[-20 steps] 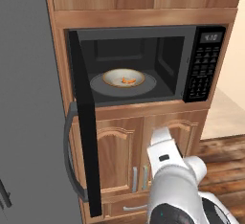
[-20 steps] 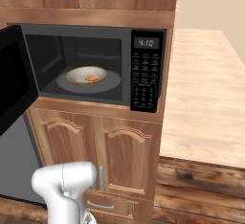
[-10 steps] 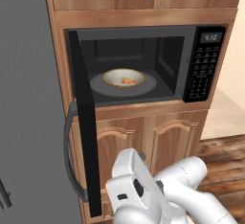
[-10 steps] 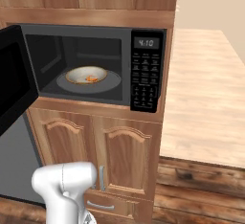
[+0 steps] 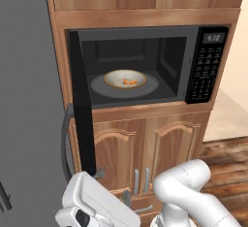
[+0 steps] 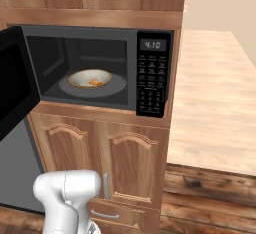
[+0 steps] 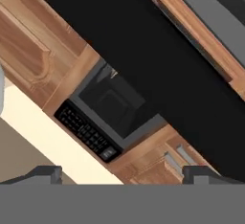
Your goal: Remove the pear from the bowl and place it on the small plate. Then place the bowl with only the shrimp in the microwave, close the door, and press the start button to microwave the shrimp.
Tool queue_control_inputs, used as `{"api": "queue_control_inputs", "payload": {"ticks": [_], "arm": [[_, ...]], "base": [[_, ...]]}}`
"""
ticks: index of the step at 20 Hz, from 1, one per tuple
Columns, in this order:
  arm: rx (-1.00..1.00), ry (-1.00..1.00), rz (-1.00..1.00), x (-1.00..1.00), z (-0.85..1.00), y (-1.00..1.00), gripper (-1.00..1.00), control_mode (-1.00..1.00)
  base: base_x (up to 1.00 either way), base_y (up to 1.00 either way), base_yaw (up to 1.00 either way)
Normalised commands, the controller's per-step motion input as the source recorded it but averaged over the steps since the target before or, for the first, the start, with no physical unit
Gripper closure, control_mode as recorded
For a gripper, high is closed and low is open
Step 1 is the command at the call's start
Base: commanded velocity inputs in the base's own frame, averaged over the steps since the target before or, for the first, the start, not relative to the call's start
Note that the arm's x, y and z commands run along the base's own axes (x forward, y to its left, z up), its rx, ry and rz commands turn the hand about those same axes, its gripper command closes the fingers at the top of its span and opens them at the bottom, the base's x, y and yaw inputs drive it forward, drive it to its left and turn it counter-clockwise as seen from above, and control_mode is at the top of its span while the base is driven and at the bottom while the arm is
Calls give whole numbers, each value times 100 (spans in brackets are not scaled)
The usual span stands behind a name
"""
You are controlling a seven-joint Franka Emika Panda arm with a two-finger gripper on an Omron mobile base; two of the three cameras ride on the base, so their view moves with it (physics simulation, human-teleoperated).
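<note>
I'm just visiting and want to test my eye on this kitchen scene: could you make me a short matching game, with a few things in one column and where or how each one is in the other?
Things:
1. bowl
2. shrimp
3. door
4. keypad panel

Places or states:
A. swung wide open, on the microwave's left
B. on the grey turntable inside the microwave
C. lying in the bowl
D. on the microwave's right side, under the clock display

Pairs: 1-B, 2-C, 3-A, 4-D
</note>
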Motion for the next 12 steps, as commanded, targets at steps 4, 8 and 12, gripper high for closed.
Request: {"api": "queue_control_inputs", "payload": {"ticks": [4, 8, 12], "arm": [[-17, 0, 0, 0, -37, 80, -100, -100], [-17, -4, 1, -2, -21, 69, -100, -100], [-7, -20, 0, -78, -1, 8, -100, -100]], "base": [[0, 0, 0], [0, 0, 0], [0, 0, 0]]}}
